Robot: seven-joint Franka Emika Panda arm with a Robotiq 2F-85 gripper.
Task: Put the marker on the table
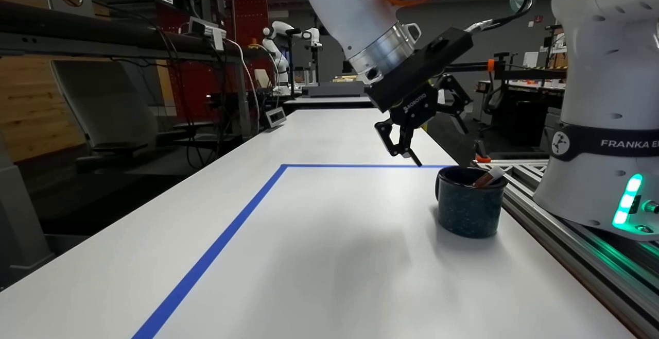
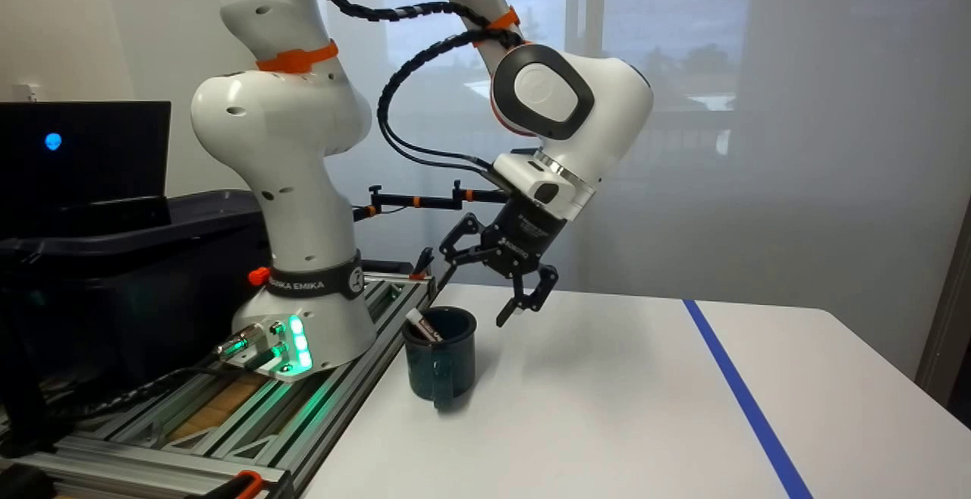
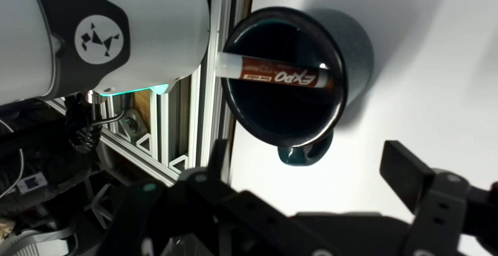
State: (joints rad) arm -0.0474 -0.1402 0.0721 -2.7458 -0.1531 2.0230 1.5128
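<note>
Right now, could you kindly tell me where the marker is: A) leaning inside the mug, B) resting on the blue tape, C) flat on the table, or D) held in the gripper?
A, as all three views show the marker leaning inside the dark mug, its white end sticking out at the top.

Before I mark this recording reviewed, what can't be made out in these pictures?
Slim brown-and-white marker: lower end hidden by the round dark-teal mug in both exterior views.
Mug's floor: too dark in the wrist view; the wall hides it in both exterior views.
Small print on the marker: partly too blurred in the wrist view.
White flat table: near end cut off by the bottom edge in both exterior views.
</note>
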